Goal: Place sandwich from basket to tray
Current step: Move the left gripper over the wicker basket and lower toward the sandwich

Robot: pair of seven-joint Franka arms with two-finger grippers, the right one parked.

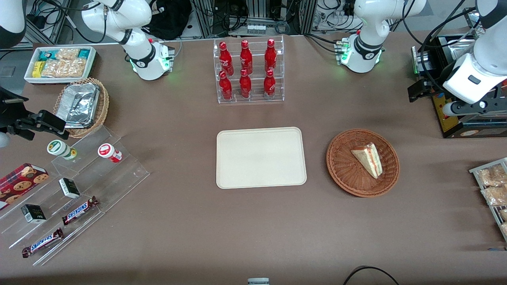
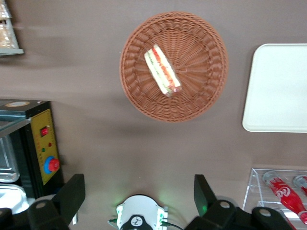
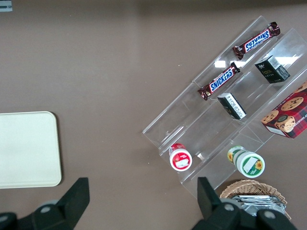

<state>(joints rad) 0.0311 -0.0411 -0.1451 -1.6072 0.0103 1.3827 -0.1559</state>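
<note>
The sandwich (image 1: 368,159) (image 2: 162,69), a pale bread wedge with red and green filling, lies in the round reddish-brown basket (image 1: 344,178) (image 2: 201,96). The cream tray (image 1: 261,157) (image 2: 278,86) (image 3: 26,148) sits flat beside the basket, toward the parked arm's end, with nothing on it. My left gripper (image 1: 419,90) (image 2: 138,184) hangs open and holds nothing. It is well above the table, farther from the front camera than the basket and toward the working arm's end. Its black fingers (image 2: 74,191) stand wide apart, well clear of the basket.
A clear rack of red bottles (image 1: 248,71) stands farther from the camera than the tray. A black box with a yellow panel (image 1: 447,114) (image 2: 43,143) sits near the gripper. Snack packets on a rack (image 1: 493,186) lie at the working arm's end. Acrylic steps with snacks (image 1: 71,190) lie at the parked arm's end.
</note>
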